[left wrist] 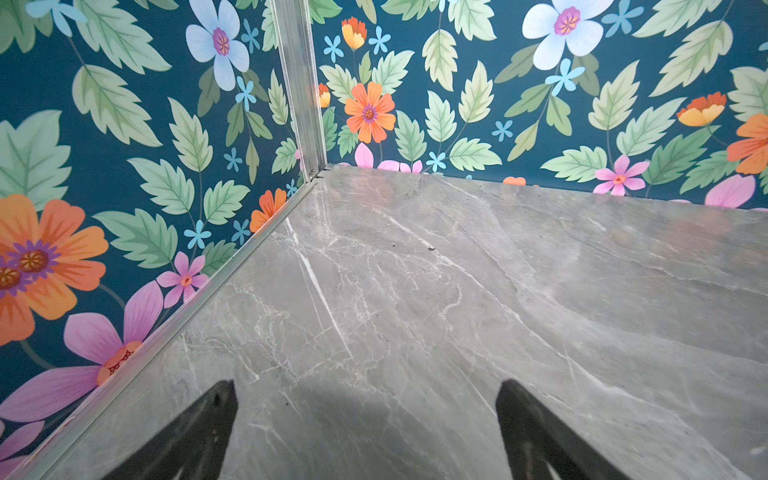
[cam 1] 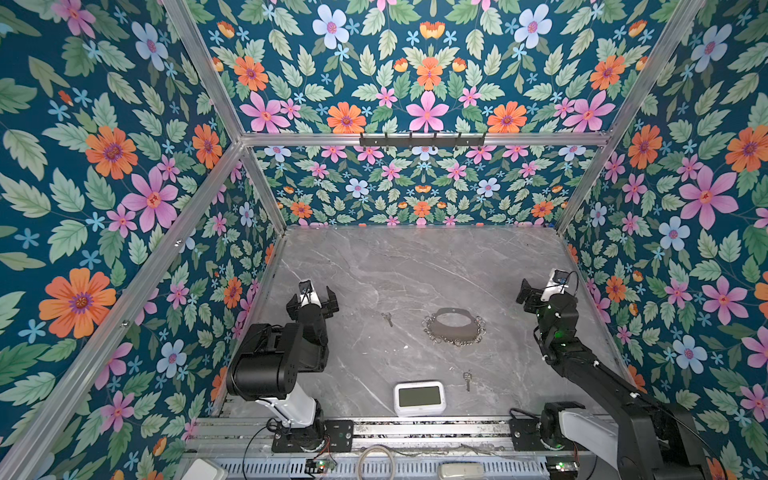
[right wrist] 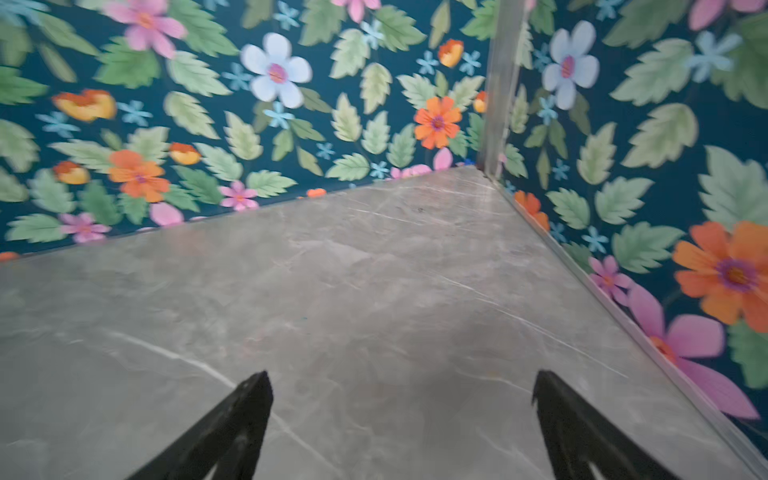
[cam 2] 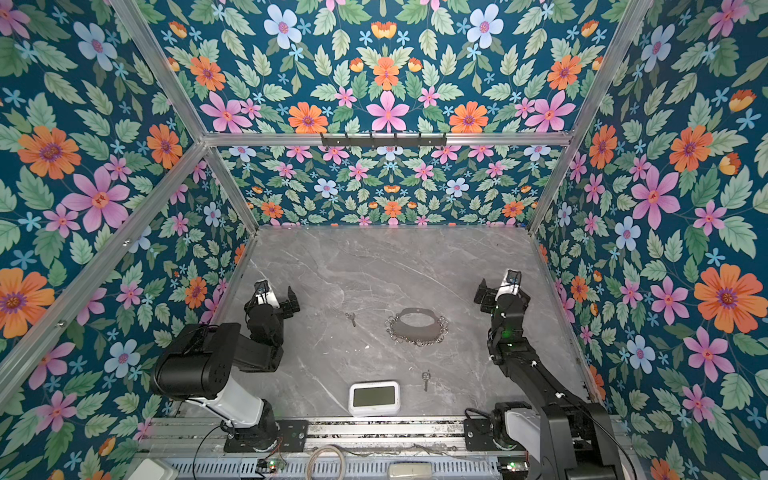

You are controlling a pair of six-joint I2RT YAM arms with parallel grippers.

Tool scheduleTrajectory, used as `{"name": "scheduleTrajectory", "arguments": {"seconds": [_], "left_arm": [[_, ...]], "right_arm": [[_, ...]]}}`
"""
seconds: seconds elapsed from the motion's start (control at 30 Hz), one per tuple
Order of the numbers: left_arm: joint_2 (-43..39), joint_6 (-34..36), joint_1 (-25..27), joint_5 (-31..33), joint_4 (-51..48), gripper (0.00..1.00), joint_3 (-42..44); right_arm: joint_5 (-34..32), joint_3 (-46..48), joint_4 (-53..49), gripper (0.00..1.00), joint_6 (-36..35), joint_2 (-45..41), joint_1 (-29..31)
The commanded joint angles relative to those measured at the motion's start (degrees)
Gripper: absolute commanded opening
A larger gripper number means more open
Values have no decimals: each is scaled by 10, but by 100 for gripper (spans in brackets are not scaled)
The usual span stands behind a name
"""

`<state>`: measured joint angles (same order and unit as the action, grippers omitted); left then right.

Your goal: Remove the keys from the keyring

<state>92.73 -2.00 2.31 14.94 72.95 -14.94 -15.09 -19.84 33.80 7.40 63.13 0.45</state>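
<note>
The keyring (cam 1: 453, 327) (cam 2: 415, 327), a flat grey C-shaped plate edged with small silver rings, lies in the middle of the marble table (cam 1: 415, 262). One key (cam 1: 387, 319) (cam 2: 352, 319) lies loose to its left, apart from it. A second key (cam 1: 468, 379) (cam 2: 425, 379) lies loose nearer the front, beside the clock. My left gripper (cam 1: 312, 300) (cam 2: 272, 303) (left wrist: 365, 386) hovers open and empty left of the first key. My right gripper (cam 1: 546, 291) (cam 2: 500, 293) (right wrist: 401, 377) stands open and empty to the right of the keyring. Neither wrist view shows keys or keyring.
A white rectangular clock (cam 1: 419, 397) (cam 2: 374, 397) lies at the front centre. Floral walls with aluminium posts close in the table on the left, the back and the right. A black hook rail (cam 1: 422, 140) hangs on the back frame. Both arm bases sit on the front rail.
</note>
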Motion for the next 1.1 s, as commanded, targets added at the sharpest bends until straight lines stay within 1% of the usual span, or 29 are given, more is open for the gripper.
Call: {"name": "scheduleTrajectory", "arguments": {"seconds": [0.0,0.03,0.07,0.1,0.13,0.17,0.2,0.23,0.3,0.33,0.37,0.43,0.5,0.53,0.57,0.6,0.67,0.73,0.8,0.87,1.07], "left_arm": [[0,4,0,-3,19,100,-1],[0,4,0,-3,19,100,-1],[0,4,0,-3,20,100,-1],[0,4,0,-3,19,100,-1],[0,4,0,-3,20,100,-1],[0,4,0,-3,20,100,-1],[0,4,0,-3,19,100,-1],[0,4,0,-3,20,100,-1],[0,4,0,-3,20,100,-1],[0,4,0,-3,19,100,-1],[0,4,0,-3,19,100,-1],[0,4,0,-3,19,100,-1],[0,4,0,-3,19,100,-1],[0,5,0,-3,19,100,-1],[0,5,0,-3,20,100,-1],[0,4,0,-3,19,100,-1],[0,5,0,-3,20,100,-1],[1,5,0,-3,18,100,-2],[1,5,0,-3,18,100,-2],[1,5,0,-3,17,100,-3],[1,5,0,-3,15,100,-4]], "right_arm": [[40,4,44,99,-16,26,-15],[49,-7,37,99,-19,36,-15],[77,-24,1,99,-27,40,-15],[90,-33,0,99,-34,53,-15],[79,-48,-38,99,-34,59,-15],[53,-59,-64,99,-23,67,-15],[43,-57,-68,99,-15,75,-17],[45,-42,-41,99,-19,83,-17],[63,9,80,99,-18,115,-17],[72,21,124,99,-18,133,-17],[78,22,146,99,-20,158,-17],[78,33,225,99,-28,207,-17],[83,22,160,99,-17,185,-18],[81,29,202,99,-23,198,-18],[80,31,204,99,-25,202,-18],[81,24,164,99,-20,188,-18],[80,29,203,99,-24,200,-17],[79,24,169,99,-21,189,-18],[79,29,190,99,-24,196,-18],[79,26,175,99,-22,189,-18],[79,26,178,99,-23,191,-18]]}}
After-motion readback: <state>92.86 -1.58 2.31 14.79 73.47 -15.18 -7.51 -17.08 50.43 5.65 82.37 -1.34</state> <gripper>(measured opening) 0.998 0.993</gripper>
